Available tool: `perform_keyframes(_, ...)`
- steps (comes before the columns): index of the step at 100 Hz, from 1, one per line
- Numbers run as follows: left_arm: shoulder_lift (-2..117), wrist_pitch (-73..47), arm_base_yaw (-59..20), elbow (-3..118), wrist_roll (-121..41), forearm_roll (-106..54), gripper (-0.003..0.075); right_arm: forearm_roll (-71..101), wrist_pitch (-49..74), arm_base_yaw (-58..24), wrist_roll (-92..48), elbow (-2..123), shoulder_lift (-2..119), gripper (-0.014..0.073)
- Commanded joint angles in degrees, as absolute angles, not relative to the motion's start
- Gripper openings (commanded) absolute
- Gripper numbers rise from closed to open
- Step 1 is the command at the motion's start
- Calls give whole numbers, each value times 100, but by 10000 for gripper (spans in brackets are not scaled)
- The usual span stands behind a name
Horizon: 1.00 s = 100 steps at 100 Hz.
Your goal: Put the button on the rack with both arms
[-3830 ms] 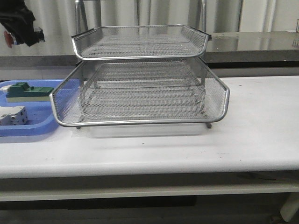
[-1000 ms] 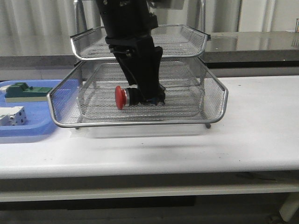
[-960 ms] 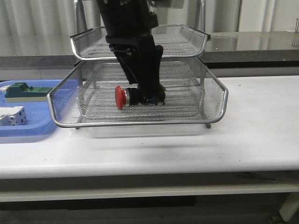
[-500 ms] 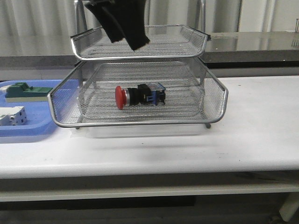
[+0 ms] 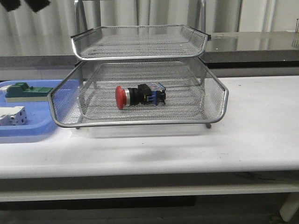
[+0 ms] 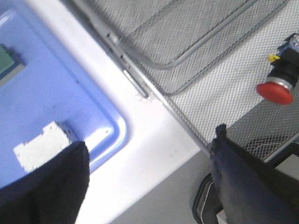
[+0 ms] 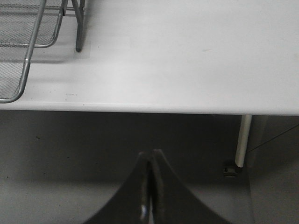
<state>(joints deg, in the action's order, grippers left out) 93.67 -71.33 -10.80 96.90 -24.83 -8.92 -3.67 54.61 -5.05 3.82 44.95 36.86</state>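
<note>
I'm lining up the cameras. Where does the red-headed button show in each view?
Front view: the button lies on its side in the rack's lower visible tier, red head leftward.
Left wrist view: the button near the right edge, lying on the mesh.
Right wrist view: not in it.
Shared landmark: the rack's silver rim.

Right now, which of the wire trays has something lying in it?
The lower big tray of the rack holds the red-headed button, lying on its side. The smaller top tray above it shows only bare mesh.
</note>
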Motion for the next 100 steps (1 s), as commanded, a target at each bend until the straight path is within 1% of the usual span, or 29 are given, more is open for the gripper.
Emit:
perform_keyframes(1,8695,-6852,-851,9347,-2381,-1207,519,-433,5143,-456,365,4692,3679,-68)
perform_keyframes(20,7518,-5798,-625,8052,-2266,-1213,519,-433,5143,-456,365,4692,3679,-68)
perform_keyframes(76,3860,-2858,-625,4171,-1968,-1213,519,-433,5143,-456,365,4692,3679,-68)
perform_keyframes(100,2646,-1869,-625,2801,-1968,-1430,519,-433,5143,-456,365,4692,3679,-68)
